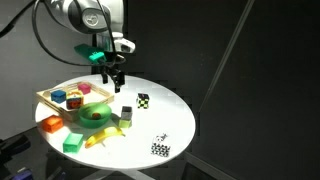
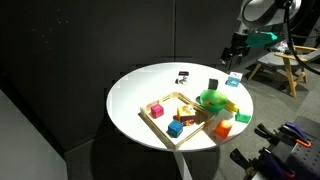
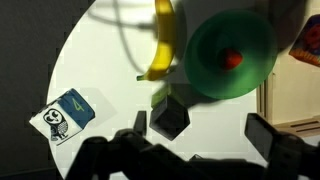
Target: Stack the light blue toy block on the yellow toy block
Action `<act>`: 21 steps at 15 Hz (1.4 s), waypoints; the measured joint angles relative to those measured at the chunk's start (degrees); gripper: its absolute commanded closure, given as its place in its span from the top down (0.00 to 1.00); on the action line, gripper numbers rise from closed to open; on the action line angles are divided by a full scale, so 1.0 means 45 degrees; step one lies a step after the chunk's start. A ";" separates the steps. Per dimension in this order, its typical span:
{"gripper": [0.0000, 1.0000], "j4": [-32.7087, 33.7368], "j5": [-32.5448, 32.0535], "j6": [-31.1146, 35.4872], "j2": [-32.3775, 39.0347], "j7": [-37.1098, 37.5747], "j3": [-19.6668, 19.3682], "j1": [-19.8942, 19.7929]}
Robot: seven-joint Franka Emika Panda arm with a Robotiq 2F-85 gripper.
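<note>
The dark grey toy block (image 1: pixel 126 111) stands on a yellow-green block beside the green bowl (image 1: pixel 95 117). It looks dark in an exterior view (image 2: pixel 212 85) and in the wrist view (image 3: pixel 170 118). A small green block (image 2: pixel 243 117) sits near the table edge next to the orange block (image 2: pixel 224 127); it is out of the wrist view. My gripper (image 1: pixel 113 78) hangs open and empty above the table, also in an exterior view (image 2: pixel 232 65). In the wrist view the dark grey block lies just inside one finger of the open gripper (image 3: pixel 200 135).
A wooden tray (image 1: pixel 45 97) holds several coloured blocks. A yellow banana (image 3: pixel 163 40) lies by the green bowl (image 3: pixel 230 50). Checkered cubes (image 1: pixel 143 99) and a patterned cube (image 3: pixel 62 115) sit toward the table edge. A wooden chair (image 2: pixel 285 65) is beyond the table.
</note>
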 measured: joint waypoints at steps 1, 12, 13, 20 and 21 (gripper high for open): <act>1.00 -0.0159 0.0010 -0.0111 -0.0249 -0.0223 0.0007 -0.0002; 1.00 -0.1397 0.0054 -0.2429 -0.3214 -0.1909 0.0236 -0.0001; 1.00 -0.1477 0.0047 -0.2778 -0.3563 -0.1909 0.0232 -0.0037; 1.00 -0.1932 0.0035 -0.4756 -0.6033 -0.1899 0.0215 -0.0565; 1.00 -0.1973 0.0031 -0.4930 -0.6249 -0.1899 0.0216 -0.0585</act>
